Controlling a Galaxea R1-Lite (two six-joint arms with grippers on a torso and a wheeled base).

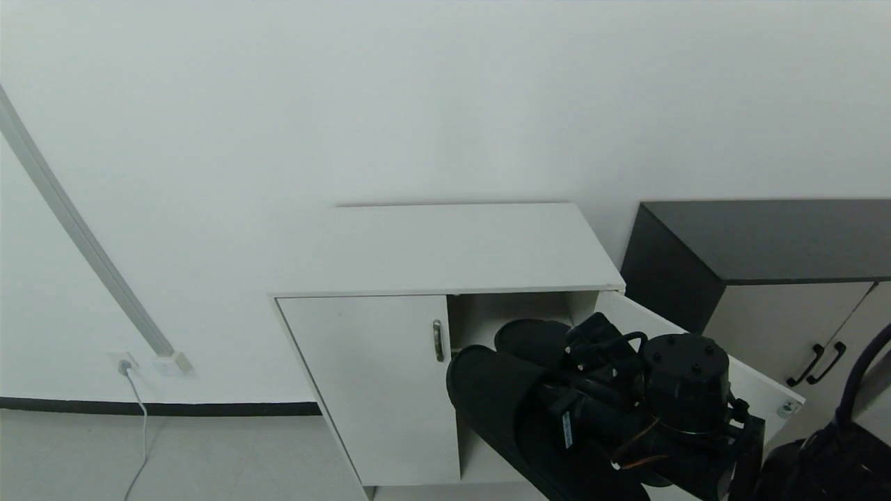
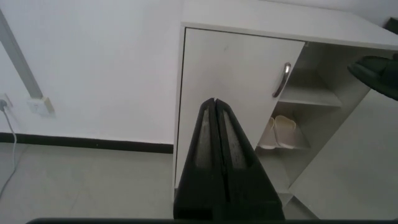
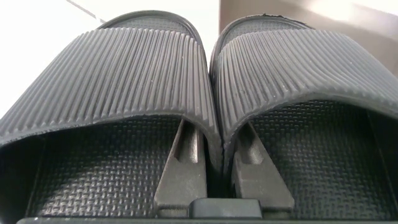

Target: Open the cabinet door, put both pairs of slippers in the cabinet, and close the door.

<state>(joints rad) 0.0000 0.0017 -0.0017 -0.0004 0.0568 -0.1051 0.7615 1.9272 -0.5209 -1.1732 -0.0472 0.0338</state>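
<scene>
The white cabinet (image 1: pixel 445 250) stands against the wall, its left door (image 1: pixel 369 383) closed and its right door (image 1: pixel 762 390) swung open. A pair of black slippers (image 1: pixel 498 400) hangs in front of the open compartment, toes toward it. My right gripper (image 3: pixel 216 144) is shut on the two adjoining straps of the black slippers (image 3: pixel 149 68). A pair of white slippers (image 2: pixel 283 132) lies on a lower shelf inside. My left gripper (image 2: pixel 215 104) is shut on nothing and hovers apart from the cabinet, pointed at the closed door (image 2: pixel 230 93). A black slipper tip (image 2: pixel 379 73) shows by the opening.
A dark-topped cabinet (image 1: pixel 752 236) with black handles stands right of the white one, close to the open door. A wall socket with a cable (image 1: pixel 127 367) and a slanted conduit (image 1: pixel 69 216) are on the left wall. Bare floor (image 1: pixel 174 452) lies left of the cabinet.
</scene>
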